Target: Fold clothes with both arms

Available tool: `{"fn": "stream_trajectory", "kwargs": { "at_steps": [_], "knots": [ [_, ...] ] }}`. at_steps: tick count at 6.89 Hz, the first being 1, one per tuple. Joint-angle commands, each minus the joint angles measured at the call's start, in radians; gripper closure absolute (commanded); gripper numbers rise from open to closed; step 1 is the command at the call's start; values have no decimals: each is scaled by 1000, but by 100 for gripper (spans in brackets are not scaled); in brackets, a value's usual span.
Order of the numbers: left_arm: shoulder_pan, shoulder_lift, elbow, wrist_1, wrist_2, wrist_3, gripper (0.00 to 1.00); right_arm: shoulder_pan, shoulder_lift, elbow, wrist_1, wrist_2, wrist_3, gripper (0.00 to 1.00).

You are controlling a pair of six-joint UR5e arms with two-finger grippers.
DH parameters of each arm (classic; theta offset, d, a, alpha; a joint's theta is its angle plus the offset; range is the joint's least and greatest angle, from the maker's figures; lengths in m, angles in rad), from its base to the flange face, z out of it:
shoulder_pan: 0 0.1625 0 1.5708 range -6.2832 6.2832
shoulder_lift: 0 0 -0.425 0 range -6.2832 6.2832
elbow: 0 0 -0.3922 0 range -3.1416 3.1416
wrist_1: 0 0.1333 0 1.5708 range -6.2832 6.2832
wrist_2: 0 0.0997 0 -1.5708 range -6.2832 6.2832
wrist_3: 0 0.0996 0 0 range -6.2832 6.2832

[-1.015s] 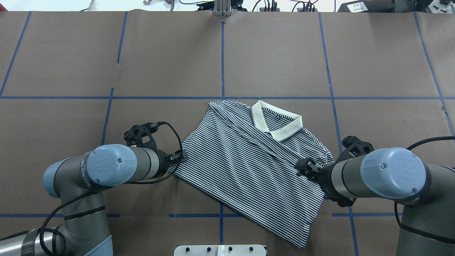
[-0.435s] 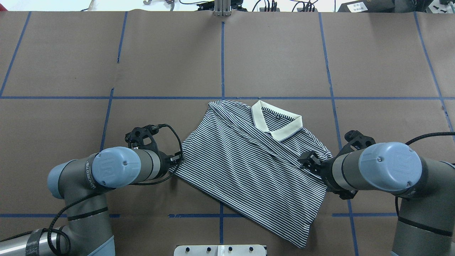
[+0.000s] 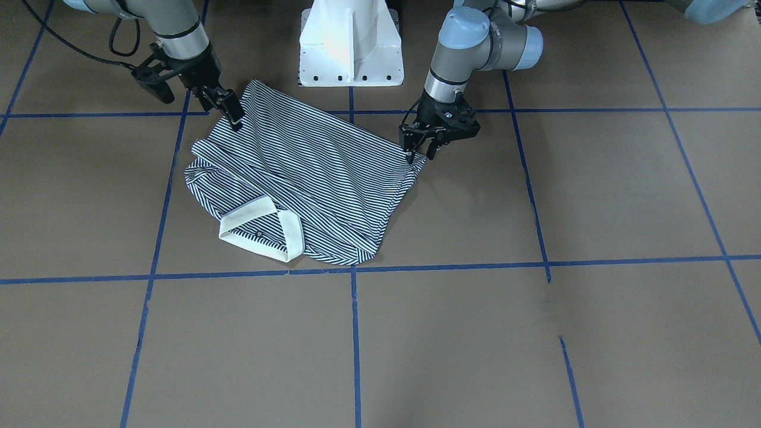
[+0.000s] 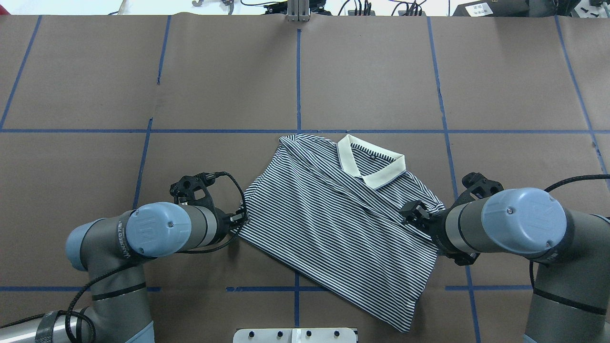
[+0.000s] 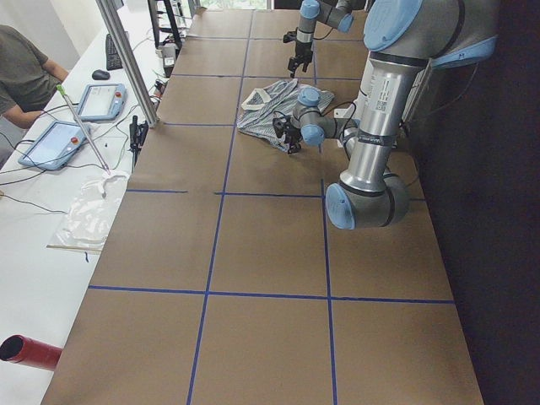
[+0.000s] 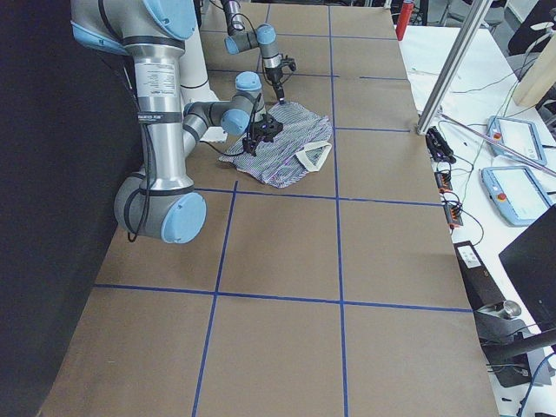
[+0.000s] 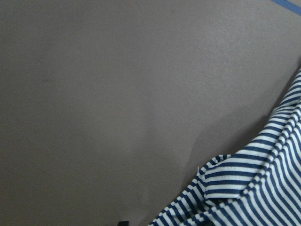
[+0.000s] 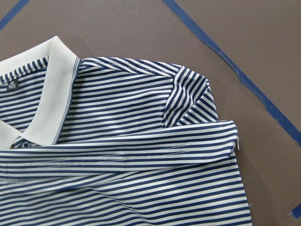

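Robotics lab. Long bench (image 4: pixel 381 71) papered brown, marked into squares with blue tape (image 4: pixel 299 85). Left arm (image 4: pixel 157 228) and right arm (image 4: pixel 519 221) — grey, blue-capped joints — flank a white pedestal (image 3: pixel 351 41) at the bench's robot-side edge. Aluminium post (image 5: pixel 126 59) stands at the opposite edge. Beyond it a white side table (image 5: pixel 34 245) — control pendant (image 5: pixel 99 101), second pendant (image 5: pixel 52 143), keyboard (image 5: pixel 112 52), mouse (image 5: pixel 101 74). Cables (image 4: pixel 355 6) trail past the bench's far edge. A person (image 5: pixel 21 72) sits at the side table.
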State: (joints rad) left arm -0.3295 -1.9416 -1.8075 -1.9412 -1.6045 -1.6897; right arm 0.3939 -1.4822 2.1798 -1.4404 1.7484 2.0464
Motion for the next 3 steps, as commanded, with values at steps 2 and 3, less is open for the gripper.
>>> {"fn": "stream_trajectory", "kwargs": {
  "at_steps": [2, 3],
  "knots": [
    [1, 1, -1, 2, -2, 1, 100, 2, 5, 3, 0, 5, 1, 0],
    [0, 0, -6, 16, -2, 2, 100, 2, 5, 3, 0, 5, 1, 0]
  ]
}}
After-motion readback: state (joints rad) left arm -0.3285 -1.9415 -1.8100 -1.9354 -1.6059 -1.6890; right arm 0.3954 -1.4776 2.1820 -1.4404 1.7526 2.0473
